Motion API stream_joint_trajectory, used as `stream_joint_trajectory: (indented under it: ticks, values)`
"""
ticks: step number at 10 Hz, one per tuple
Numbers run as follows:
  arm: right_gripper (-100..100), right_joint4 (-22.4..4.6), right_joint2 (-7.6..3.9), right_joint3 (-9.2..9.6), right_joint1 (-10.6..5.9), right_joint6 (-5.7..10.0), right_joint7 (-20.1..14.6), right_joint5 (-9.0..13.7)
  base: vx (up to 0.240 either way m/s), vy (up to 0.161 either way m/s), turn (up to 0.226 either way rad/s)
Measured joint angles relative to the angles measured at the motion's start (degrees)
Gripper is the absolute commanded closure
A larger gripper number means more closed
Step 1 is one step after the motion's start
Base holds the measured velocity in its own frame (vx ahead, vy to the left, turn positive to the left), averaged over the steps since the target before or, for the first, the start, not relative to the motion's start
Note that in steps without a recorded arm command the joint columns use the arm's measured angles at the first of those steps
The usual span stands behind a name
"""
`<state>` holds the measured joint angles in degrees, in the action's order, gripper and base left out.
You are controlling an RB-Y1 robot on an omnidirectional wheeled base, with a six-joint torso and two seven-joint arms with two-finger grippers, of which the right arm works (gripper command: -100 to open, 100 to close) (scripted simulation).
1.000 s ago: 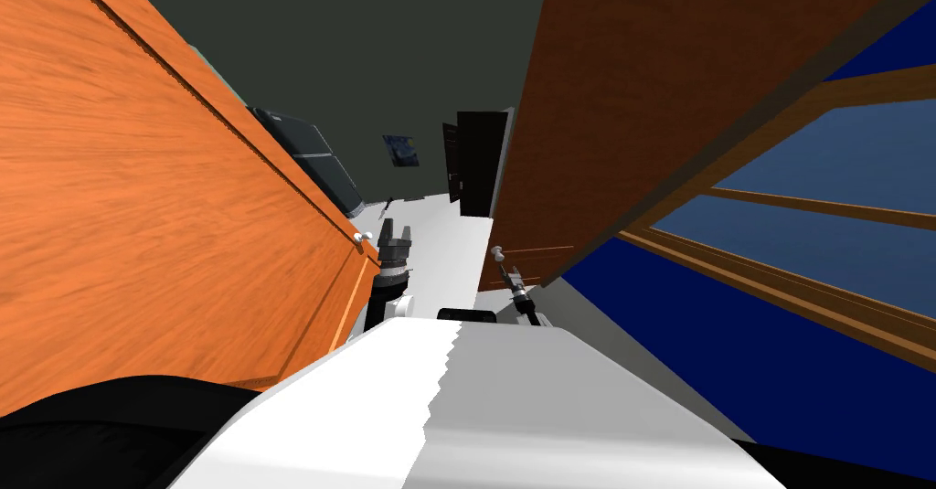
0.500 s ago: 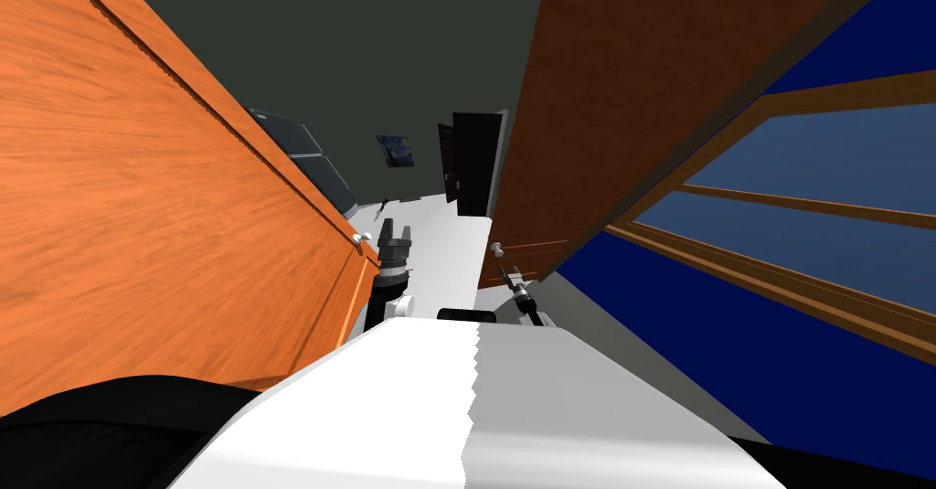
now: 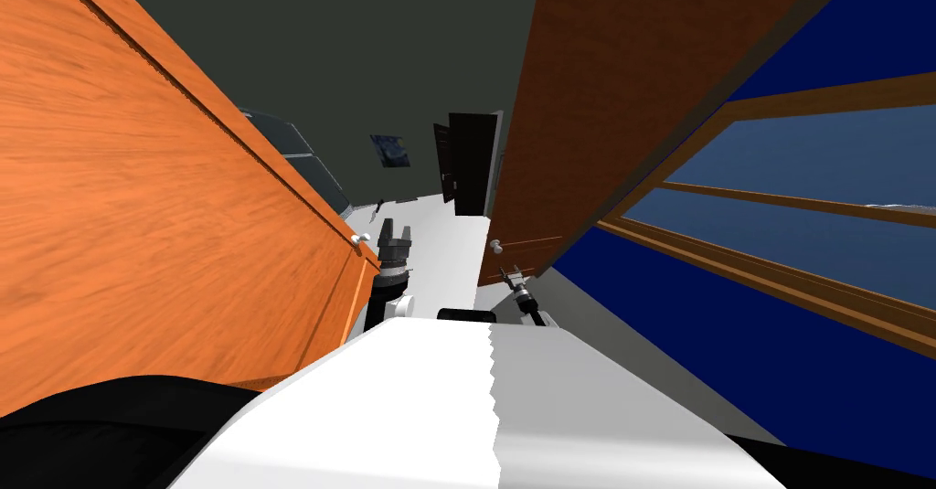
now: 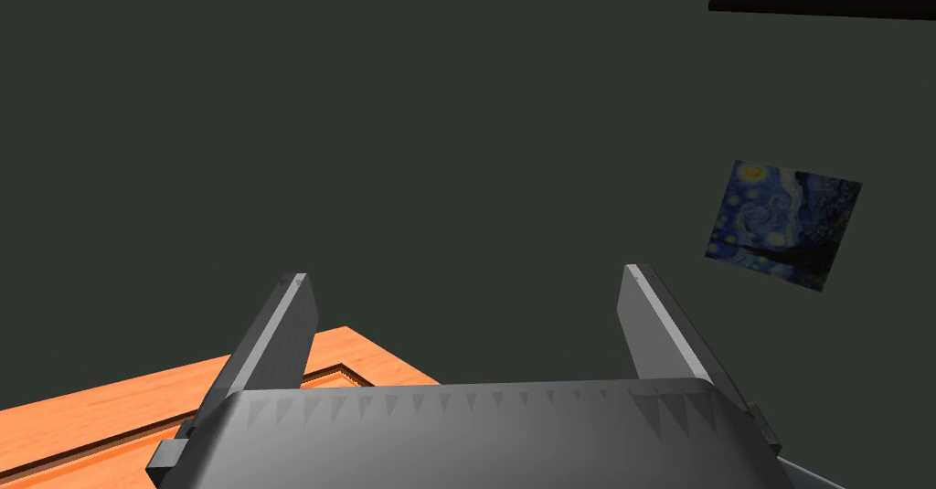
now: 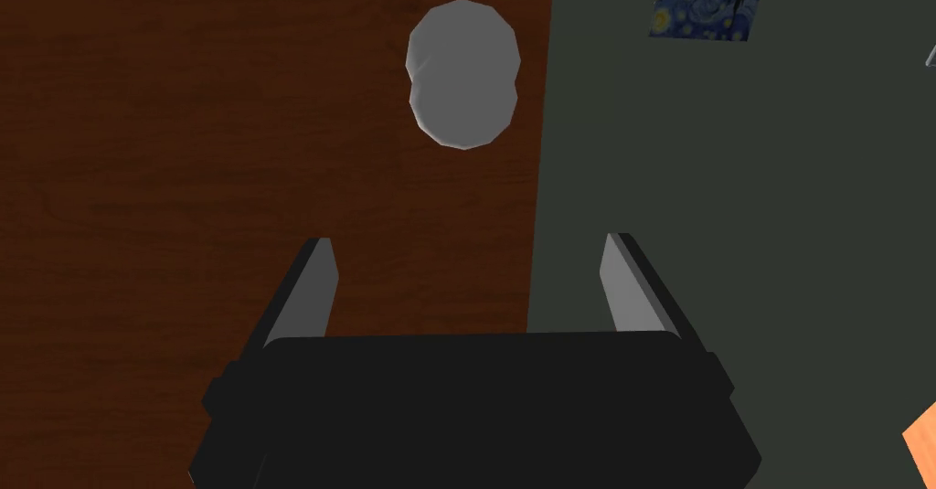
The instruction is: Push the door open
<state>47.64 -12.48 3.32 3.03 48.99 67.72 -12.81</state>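
An orange door (image 3: pixel 137 191) is seen in the head view from 8 to 11 o'clock; it is not the one being worked. The brown door (image 3: pixel 622 100), the task's thing, is seen from 12 to 2 o'clock and appears swung partly aside, its free edge toward the middle gap. A window (image 3: pixel 804 218) lies at 3 o'clock.

The left gripper (image 3: pixel 395 232) is held beside the orange door, fingers spread, nothing between them. The right gripper (image 3: pixel 513 278) is set at 5 o'clock of the knob (image 3: pixel 495 247), fingers parted and empty, one over the door face, the other past its edge.

The pushing step is judged to be in hand; contact cannot be confirmed. Next, the face near the knob should be pressed and driven forward.
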Motion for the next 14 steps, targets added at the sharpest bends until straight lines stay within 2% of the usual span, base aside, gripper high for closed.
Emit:
stream_joint_trajectory:
  ticks: [8,9,14]
  values:
    - [-100,-0.9,1.13,-0.88,-0.83,-0.33,1.3,0.4,0.18,0.031,0.024]
    - [100,-0.9,1.15,-0.89,-0.87,-0.33,1.4,0.4,-0.009,0.0,-0.007]
    - [100,-1.0,1.07,-0.87,-0.79,-0.48,1.3,0.3,-0.016,-0.004,0.001]
